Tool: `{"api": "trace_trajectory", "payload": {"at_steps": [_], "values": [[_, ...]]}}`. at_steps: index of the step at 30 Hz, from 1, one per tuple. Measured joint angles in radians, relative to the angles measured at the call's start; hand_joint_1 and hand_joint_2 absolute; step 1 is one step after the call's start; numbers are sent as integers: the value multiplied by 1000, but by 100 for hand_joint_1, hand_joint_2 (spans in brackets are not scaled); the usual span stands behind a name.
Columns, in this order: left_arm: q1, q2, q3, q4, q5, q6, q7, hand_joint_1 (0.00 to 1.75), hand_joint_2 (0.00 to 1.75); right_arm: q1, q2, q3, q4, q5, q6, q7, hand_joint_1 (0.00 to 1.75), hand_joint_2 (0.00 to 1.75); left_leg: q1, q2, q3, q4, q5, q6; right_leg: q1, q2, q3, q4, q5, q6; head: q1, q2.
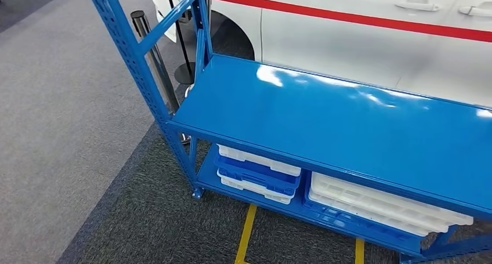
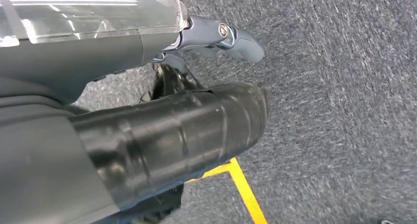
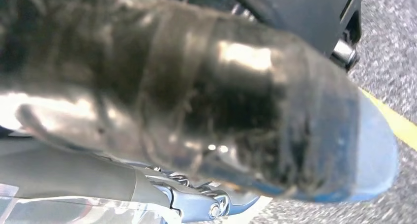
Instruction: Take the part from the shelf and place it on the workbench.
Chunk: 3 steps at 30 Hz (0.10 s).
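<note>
A blue metal rack (image 1: 348, 125) stands in front of me in the head view, and its glossy top board is bare. The lower level holds stacked white and blue trays (image 1: 258, 174) and a wide white tray (image 1: 383, 209). I can make out no part on the rack. My left hand (image 2: 167, 130) hangs over grey carpet with a dark finger stretched out straight and the grey thumb (image 2: 236, 37) apart from it, holding nothing. My right hand (image 3: 221, 111) also hangs low, blurred and close to the lens, its thumb (image 3: 211, 207) apart and nothing visible in it.
A white car (image 1: 360, 38) with a red stripe stands close behind the rack. A black stanchion post (image 1: 154, 55) stands at the rack's left end. Yellow tape lines (image 1: 246, 232) mark the dark carpet in front of the rack. Lighter grey floor (image 1: 58, 113) lies to the left.
</note>
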Motion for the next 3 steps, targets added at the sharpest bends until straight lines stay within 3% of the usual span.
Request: {"api": "trace_trajectory", "payload": {"at_steps": [2,3], "values": [[2,2,0,0,0,1,0,0,0,0,0,0,0,0,3,0,0,0,0,-27,46,-132,85,11,0,30,2,4,-3,3,0,0],[2,2,0,0,0,1,0,0,0,0,1,0,0,0,4,0,0,0,0,-37,61,-173,108,14,0,37,2,5,-4,4,0,0]]}}
